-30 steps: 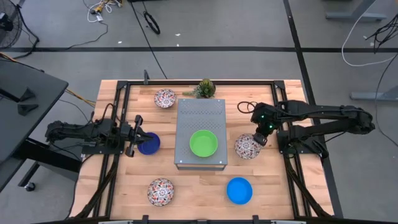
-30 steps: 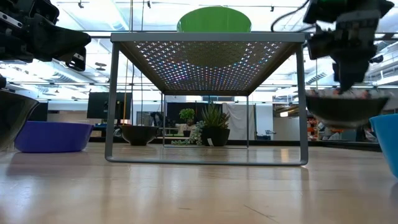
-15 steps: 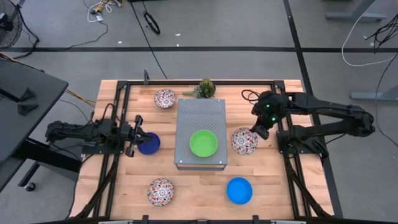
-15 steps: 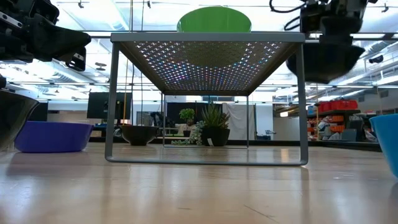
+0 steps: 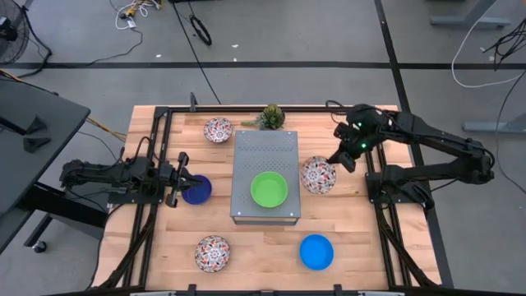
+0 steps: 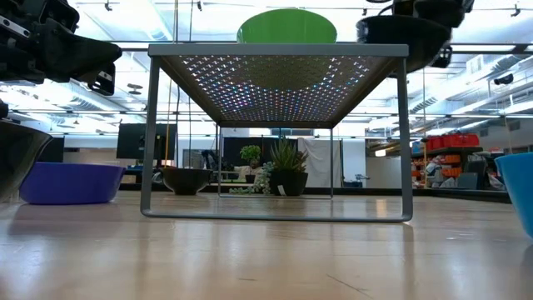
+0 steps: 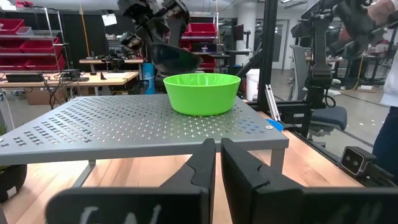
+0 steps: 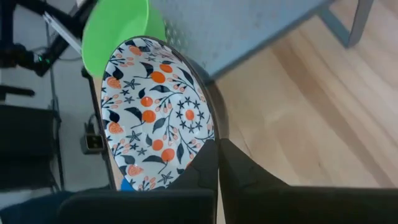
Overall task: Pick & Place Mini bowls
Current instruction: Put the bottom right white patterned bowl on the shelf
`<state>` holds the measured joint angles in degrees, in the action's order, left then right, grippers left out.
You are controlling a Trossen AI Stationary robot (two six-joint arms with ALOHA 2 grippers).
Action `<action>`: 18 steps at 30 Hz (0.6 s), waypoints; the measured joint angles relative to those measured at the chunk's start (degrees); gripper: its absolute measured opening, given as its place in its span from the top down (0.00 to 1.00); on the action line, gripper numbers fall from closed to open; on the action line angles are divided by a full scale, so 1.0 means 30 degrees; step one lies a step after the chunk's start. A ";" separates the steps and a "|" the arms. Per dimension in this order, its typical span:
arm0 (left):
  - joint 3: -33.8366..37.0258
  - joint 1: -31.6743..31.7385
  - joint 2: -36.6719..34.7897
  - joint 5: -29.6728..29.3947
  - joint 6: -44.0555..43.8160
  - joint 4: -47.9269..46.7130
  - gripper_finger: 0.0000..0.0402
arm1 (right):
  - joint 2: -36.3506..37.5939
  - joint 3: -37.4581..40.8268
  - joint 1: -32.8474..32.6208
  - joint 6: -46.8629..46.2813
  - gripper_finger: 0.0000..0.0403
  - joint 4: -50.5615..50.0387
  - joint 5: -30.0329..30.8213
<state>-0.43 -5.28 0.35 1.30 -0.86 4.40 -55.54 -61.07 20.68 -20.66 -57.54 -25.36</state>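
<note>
We have the right end effector [image 5: 339,159] closed on the rim of a floral bowl [image 5: 318,174], pinching the wall between its two fingers. The bowl is held in the air just beside the right edge of the grey perforated box [image 5: 265,146], at about the height of the box top as the low view shows it. The green bowl [image 5: 269,189] already sits on that top. The left end effector [image 5: 177,179] waits at the left side of the tabletop [image 5: 263,247], fingers together and gripping nothing, well above the rim of the dark blue bowl [image 5: 197,190] and clear of it. Two more floral bowls and the light blue bowl [image 5: 316,252] rest on the tabletop, well apart from one another.

We judge the step in hand to be carrying the held bowl onto the box. Faults to guard against:

- Rim slip. The grip is on one edge only, so the bowl hangs off-centre and could rotate or drop if the arm accelerates sharply.
- Edge strike. The bowl's underside is close to the box edge; a low path would knock the box and shift the green bowl.
- Crowding. Placing too near the green bowl would push it along the smooth metal.
- Tilted release. Letting go before the base lies flat would let the bowl roll off.
</note>
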 joint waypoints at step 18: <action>0.0000 0.0000 -0.0003 -0.0003 -0.0003 0.0000 0.93 | -0.4244 -0.3910 0.1779 -0.1136 1.00 0.2775 -0.0956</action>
<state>-0.43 -5.28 0.34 1.29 -0.87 4.40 -68.27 -72.80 26.02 -24.07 -49.22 -28.23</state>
